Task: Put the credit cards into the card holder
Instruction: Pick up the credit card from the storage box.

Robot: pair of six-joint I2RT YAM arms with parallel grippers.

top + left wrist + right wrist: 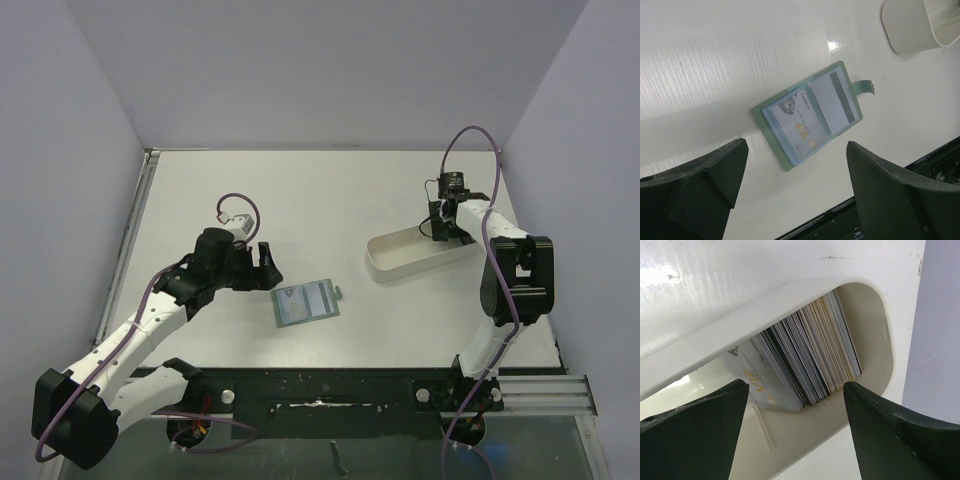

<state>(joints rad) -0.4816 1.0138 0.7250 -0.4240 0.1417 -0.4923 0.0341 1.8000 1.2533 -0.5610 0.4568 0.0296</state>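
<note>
Your left jaws gape empty left of the open card holder [306, 302], and your right jaws gape empty over cards [810, 355] in the tray [405, 266].

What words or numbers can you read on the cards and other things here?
"VIP": gold letters on the card in one pocket of the open card holder.
Small print on that same card: too blurred to read.
Front card of the stack in the white tray: gold letters and a small number, partly hidden and too blurred to read.
No other readable text.
</note>
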